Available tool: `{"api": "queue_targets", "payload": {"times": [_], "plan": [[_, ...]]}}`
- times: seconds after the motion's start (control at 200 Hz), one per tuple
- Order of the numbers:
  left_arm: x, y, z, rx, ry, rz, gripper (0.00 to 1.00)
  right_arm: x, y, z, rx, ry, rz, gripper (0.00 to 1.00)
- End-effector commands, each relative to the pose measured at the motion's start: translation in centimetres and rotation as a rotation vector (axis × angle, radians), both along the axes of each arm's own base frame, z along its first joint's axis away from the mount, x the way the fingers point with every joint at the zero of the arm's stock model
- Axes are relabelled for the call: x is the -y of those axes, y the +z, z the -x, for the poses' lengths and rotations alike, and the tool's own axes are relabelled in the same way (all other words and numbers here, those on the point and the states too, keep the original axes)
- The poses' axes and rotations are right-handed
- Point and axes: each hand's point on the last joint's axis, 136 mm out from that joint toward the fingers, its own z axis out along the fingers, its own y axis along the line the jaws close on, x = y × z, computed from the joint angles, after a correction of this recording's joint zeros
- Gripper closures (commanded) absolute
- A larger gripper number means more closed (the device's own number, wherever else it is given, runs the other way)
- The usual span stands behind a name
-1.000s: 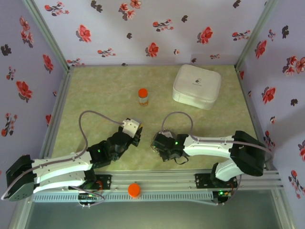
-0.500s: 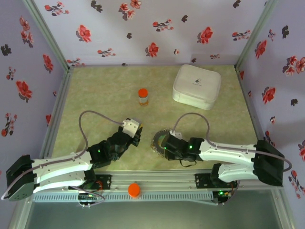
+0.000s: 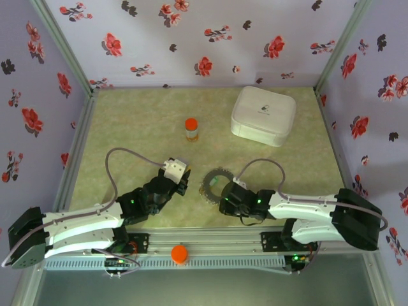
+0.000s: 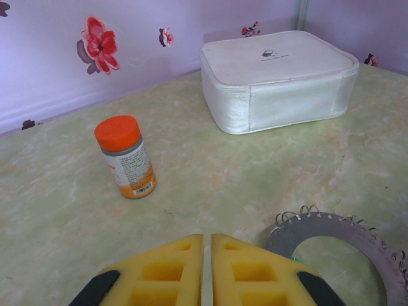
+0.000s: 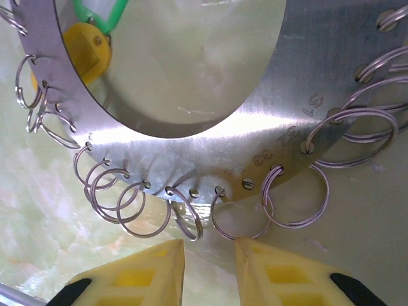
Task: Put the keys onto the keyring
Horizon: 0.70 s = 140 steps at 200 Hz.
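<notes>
**Step in hand.** We judge this to be the approach to the keyring (image 5: 191, 153), with no key in either claw. The keyring lies flat on the table (image 4: 64, 210), toward the front and between the two arms.

**Right gripper** (image 5: 209, 268). It stands low, just beside the ring's near edge. Its fingers are parted by a narrow gap and hold nothing. Small split rings (image 5: 293, 197) fringe the plate. One lies directly ahead of the gap but is not between the pads.

**Left gripper** (image 4: 207, 271). It is closed finger against finger and empty. It hovers near the ring's left side.

**The keys** (image 5: 86, 54). We find a yellow head and a green one inside the ring's hole, at the rim farthest from the right fingers. The yellow head sits partly under the plate. We cannot tell whether either key is threaded on a split ring.

**Next move, as we judge it.**
- One claw must pin the plate or a single split ring.
- The other must open wider and take a key by its head.
- The split rings overlap closely, so the fingers must single out one without dragging its neighbours.
- The plate may slide on the smooth table if it is pushed from the edge.

**Other items.** The orange-capped bottle (image 4: 125, 156) and the white box (image 4: 277, 80) stand well apart from the work.
</notes>
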Motion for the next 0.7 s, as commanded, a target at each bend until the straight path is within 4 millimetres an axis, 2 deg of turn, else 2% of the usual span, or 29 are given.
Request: {"api": "queue_targets", "payload": {"times": [0.0,0.17,0.27,0.375,0.59,0.695], "plan": [[-0.2,0.4,-0.4,0.006,0.027,0.012,0.87,0.2,-0.5,0.0,-0.016,-0.028,-0.019,0.71],[-0.1,0.7,-0.5,0.013,0.024,0.006,0.87,1.3,0.8,-0.3,0.019,-0.002,0.057,0.72],[0.1,0.8,-0.5,0.017,0.022,0.003,0.87,3.2,2.0,-0.5,0.066,0.039,0.178,0.72],[0.2,0.7,-0.6,0.017,0.023,0.003,0.86,4.8,2.2,-0.6,0.084,0.086,0.293,0.71],[0.0,0.5,-0.5,0.007,0.022,0.007,0.87,4.5,2.5,-1.1,0.105,0.210,0.434,0.70],[-0.1,0.6,-0.4,0.009,0.020,0.006,0.87,3.3,3.2,-1.3,0.126,0.295,0.461,0.70]]}}
